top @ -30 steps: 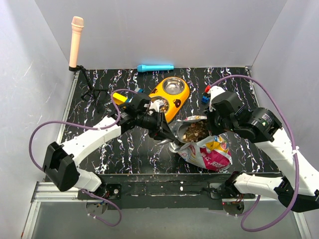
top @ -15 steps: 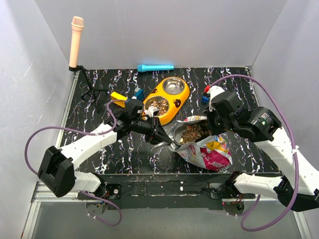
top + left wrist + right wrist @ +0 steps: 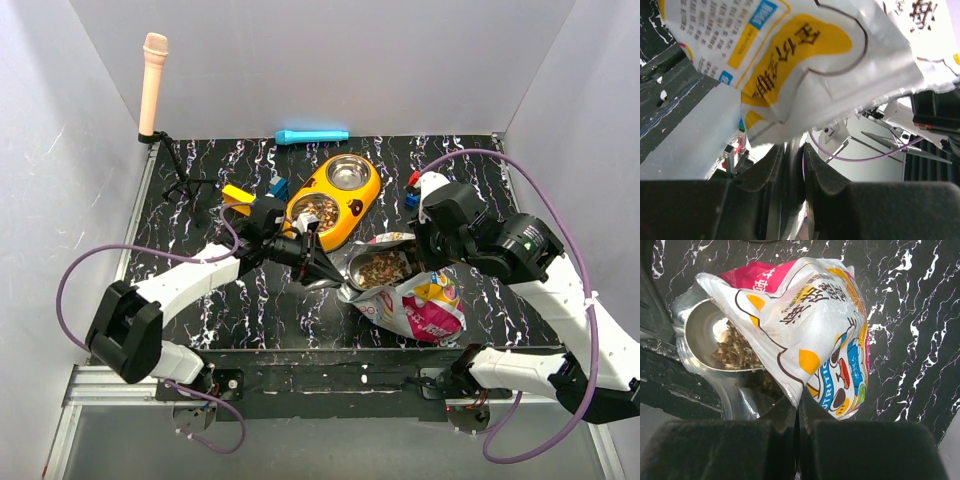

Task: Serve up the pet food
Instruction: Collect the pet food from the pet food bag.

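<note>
right hand (image 3: 799,412) pinches the bag (image 3: 815,315) edge; left hand (image 3: 792,157) pinches scoop (image 3: 702,335) sunk in pet food (image 3: 735,352).

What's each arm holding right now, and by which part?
The right fingers pinch the food bag by the rim of its open mouth. The left fingers grip the metal scoop by its handle, bowl inside the bag.

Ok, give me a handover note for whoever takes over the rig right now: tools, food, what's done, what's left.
Left tool: shut on the handle of the scoop; the scoop sits in the mouth of the bag with some pet food in it.
Right tool: shut on the bag's rim, holding it open.
Done: some pet food lies in the near cup of the yellow double bowl.
Left: lift the scoop and tip it into the bowl; the far cup looks empty.
</note>
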{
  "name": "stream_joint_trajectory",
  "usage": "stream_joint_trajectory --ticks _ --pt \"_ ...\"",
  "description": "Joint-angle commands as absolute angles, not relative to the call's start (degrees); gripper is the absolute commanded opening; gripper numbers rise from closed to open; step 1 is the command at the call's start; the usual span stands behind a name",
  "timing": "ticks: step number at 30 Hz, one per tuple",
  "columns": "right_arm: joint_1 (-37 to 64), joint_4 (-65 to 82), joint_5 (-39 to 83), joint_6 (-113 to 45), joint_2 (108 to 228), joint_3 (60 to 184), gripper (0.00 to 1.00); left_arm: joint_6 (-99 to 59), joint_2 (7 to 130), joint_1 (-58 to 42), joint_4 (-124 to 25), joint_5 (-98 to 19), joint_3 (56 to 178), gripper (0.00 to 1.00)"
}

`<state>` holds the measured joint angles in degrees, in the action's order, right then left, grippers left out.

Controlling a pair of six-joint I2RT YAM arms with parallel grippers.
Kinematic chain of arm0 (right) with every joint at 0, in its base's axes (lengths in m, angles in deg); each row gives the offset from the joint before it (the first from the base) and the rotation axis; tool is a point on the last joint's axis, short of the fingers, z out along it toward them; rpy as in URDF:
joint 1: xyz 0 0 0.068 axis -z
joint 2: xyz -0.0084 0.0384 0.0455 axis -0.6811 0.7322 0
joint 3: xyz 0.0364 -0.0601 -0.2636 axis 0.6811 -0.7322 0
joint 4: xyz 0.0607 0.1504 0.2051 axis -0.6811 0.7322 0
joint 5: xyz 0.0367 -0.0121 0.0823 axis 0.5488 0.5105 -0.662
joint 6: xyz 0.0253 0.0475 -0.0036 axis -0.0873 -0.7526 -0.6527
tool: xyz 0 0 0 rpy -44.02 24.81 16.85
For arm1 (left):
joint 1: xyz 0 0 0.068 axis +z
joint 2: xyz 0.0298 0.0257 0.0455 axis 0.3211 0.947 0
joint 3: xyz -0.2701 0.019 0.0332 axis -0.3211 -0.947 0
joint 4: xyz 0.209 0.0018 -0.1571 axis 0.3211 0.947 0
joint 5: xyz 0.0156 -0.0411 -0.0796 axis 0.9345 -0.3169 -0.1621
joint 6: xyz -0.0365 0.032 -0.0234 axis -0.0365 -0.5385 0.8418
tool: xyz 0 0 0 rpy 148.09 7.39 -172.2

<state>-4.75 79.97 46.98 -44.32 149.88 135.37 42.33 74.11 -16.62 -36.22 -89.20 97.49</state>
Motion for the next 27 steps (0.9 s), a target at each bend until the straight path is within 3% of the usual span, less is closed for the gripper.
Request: stream_joint_trajectory --ticks 1,4,8,13,17,23,27 --pt "-4.71 73.48 49.22 -42.91 147.72 141.72 0.01 42.07 67.3 -14.05 -39.07 -88.49 95.96 0.0" --pt "-4.62 73.83 48.52 -42.47 148.51 142.24 0.01 49.67 73.88 -15.45 -51.96 -88.75 94.78 0.0" --pt "-4.62 73.14 48.69 -42.82 148.07 141.46 0.01 44.06 67.15 -14.5 -41.19 -87.88 95.68 0.0" --pt "-4.36 73.39 47.46 -41.77 149.65 142.5 0.01 52.31 74.59 -14.93 -59.0 -89.36 92.24 0.0" --pt "-4.27 72.96 48.17 -41.5 149.3 142.42 0.01 44.77 65.39 -12.21 -43.5 -89.72 92.25 0.0" --pt "-3.92 74.36 48.95 -42.11 149.04 142.07 0.01 47.74 68.18 -12.21 -48.99 -91.47 93.03 0.0" --pt "-3.48 73.48 47.47 -42.73 148.07 141.01 0.01 40.28 66.34 -11.5 -36.35 -93.67 95.15 0.0"
